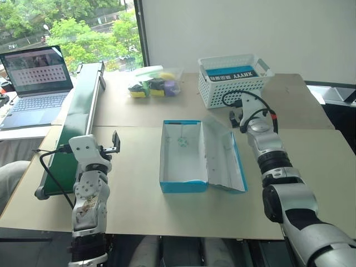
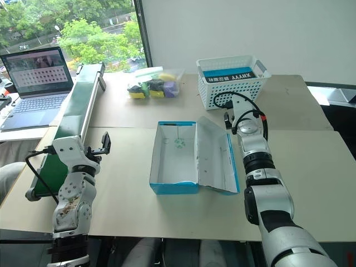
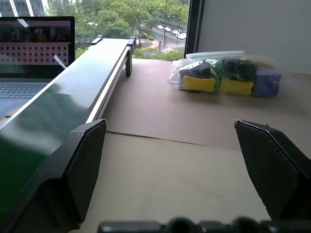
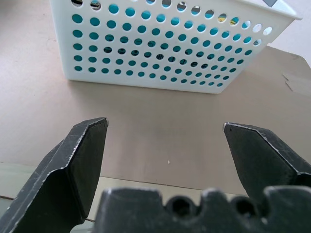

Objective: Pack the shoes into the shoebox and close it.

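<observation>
On the far left sat a laptop (image 1: pixel 36 83) with its screen lit, and beside it a long green conveyor (image 1: pixel 78 119) ran away along the table's edge. Just inside that conveyor the left gripper (image 3: pixel 170 160) hung above the brown table (image 1: pixel 139 194) with its two black fingers (image 3: pixel 80 165) spread wide and nothing between them — well beyond their tips lay a clear bag of coloured blocks (image 3: pixel 226 77), yellow, black, green and purple.

Between the two grippers, and nearer than the fingertips of the right one, stood the shoebox (image 1: pixel 183 156) — bright blue outside, white inside, its lid (image 1: pixel 225 158) thrown open and lying toward the right arm. Its inside looked bare apart from a small greenish mark on the bottom; no shoes could be seen in it.

Right of the box's lid the right gripper (image 4: pixel 165 145) was held over the table, fingers (image 4: pixel 82 155) also wide apart and empty. Just ahead of their tips stood a white perforated basket (image 4: pixel 170 48), something blue showing through its holes.
</observation>
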### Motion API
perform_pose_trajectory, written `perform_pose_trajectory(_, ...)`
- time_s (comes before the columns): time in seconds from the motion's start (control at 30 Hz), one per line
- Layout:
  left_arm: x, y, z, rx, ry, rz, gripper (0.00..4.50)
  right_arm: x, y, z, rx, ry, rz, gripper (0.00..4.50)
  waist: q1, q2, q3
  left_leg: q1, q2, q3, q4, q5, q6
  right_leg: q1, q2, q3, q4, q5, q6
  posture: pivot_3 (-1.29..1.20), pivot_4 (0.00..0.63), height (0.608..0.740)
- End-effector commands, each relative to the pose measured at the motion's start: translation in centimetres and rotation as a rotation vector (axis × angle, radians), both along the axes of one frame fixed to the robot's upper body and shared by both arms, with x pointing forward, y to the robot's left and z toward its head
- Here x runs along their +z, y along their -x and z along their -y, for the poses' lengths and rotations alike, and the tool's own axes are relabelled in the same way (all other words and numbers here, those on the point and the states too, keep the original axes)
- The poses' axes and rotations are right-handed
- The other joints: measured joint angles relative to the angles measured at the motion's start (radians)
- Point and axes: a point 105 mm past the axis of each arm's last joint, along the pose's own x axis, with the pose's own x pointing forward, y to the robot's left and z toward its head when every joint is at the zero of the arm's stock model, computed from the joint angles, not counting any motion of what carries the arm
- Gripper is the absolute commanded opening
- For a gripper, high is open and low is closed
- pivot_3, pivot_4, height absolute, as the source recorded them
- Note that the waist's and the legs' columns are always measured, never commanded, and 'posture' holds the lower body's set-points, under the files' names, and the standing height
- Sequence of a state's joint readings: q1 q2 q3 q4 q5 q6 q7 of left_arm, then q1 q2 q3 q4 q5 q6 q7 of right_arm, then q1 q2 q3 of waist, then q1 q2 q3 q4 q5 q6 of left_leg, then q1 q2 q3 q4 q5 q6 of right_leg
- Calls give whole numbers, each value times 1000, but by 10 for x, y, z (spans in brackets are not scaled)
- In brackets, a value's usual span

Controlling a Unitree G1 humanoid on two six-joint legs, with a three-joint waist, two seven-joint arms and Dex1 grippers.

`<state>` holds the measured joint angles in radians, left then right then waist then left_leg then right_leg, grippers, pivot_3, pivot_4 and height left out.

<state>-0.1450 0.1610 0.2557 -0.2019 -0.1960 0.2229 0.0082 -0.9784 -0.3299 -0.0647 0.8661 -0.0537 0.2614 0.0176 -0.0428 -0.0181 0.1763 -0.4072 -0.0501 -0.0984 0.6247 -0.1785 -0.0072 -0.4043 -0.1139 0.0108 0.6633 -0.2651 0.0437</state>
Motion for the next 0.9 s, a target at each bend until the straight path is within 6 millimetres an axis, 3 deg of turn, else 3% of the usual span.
perform_pose_trajectory(0.03,22,-3,1,-27,-41,42,4500,31,6,3,-23,-46,133,4446,0,0,0,0,0,0,0,0,0,0,0,0,0,0,0,0,150,733)
perform_pose_trajectory(0.07,24,-4,-1,-30,-48,34,4500,40,10,-1,-4,-85,185,4446,4,0,0,0,0,0,0,0,0,0,0,0,0,0,0,0,150,733)
perform_pose_trajectory(0.13,24,-1,-7,-24,-51,24,4500,70,21,-30,143,-192,301,4446,1,0,0,-2,1,-1,0,0,0,-1,1,0,0,0,0,0,150,733)
perform_pose_trajectory(0.27,23,10,-22,17,-21,11,4500,126,58,-123,668,-308,375,4446,-22,0,0,-1,1,1,0,0,0,-2,1,3,1,0,1,0,150,733)
perform_pose_trajectory(0.4,23,21,-33,26,-34,-10,4500,147,110,-178,1080,-343,327,4446,-22,-1,0,1,3,0,0,0,0,-1,3,2,1,0,0,0,150,733)
perform_pose_trajectory(0.53,19,45,-54,48,-55,-58,4500,125,167,-221,1476,-304,159,4446,-10,-3,-1,1,4,-3,1,-3,-1,0,4,2,-1,0,0,0,150,733)
perform_pose_trajectory(0.6,16,57,-65,54,-60,-91,4500,104,181,-235,1570,-244,71,4446,-4,-3,-1,1,4,-3,1,-3,-1,-1,4,2,0,0,0,0,150,733)
perform_pose_trajectory(0.7,17,75,-86,95,-65,-123,4500,76,186,-251,1602,-154,4,4446,-2,-3,-1,2,6,-3,1,-4,-1,-1,5,2,0,1,-1,0,150,733)
perform_pose_trajectory(0.9,10,94,-100,66,-72,-219,4500,23,174,-265,1506,42,-32,4446,6,-7,-3,3,7,-3,1,-4,-2,-1,6,2,-1,2,-2,0,150,733)
